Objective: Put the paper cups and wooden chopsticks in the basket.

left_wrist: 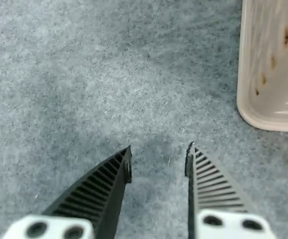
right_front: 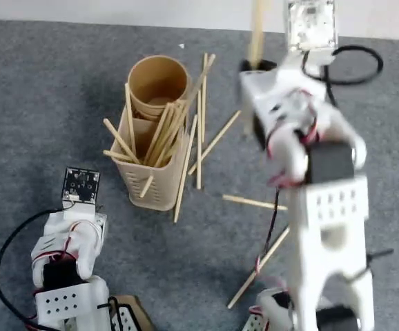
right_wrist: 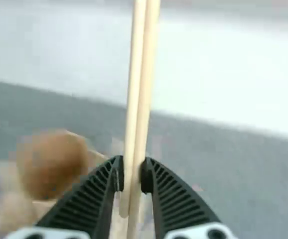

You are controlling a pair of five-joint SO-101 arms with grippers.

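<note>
A beige slotted basket (right_front: pixel 151 169) stands on the grey carpet with several wooden chopsticks (right_front: pixel 163 131) leaning in it and a brown paper cup (right_front: pixel 158 83) at its far end. More chopsticks (right_front: pixel 213 141) lie loose on the carpet to its right. My right gripper (right_wrist: pixel 132 174) is shut on a pair of chopsticks (right_wrist: pixel 140 89) held upright, raised to the right of the basket (right_wrist: pixel 14 214); the pair (right_front: pixel 257 34) sticks up past the arm. My left gripper (left_wrist: pixel 158 162) is open over bare carpet, left of the basket's corner (left_wrist: pixel 268 74).
Loose chopsticks lie at right (right_front: pixel 253 202) and near the right arm's base (right_front: pixel 258 267). A black cable (right_front: pixel 355 65) loops at the back right. A pale wall edge runs along the far side.
</note>
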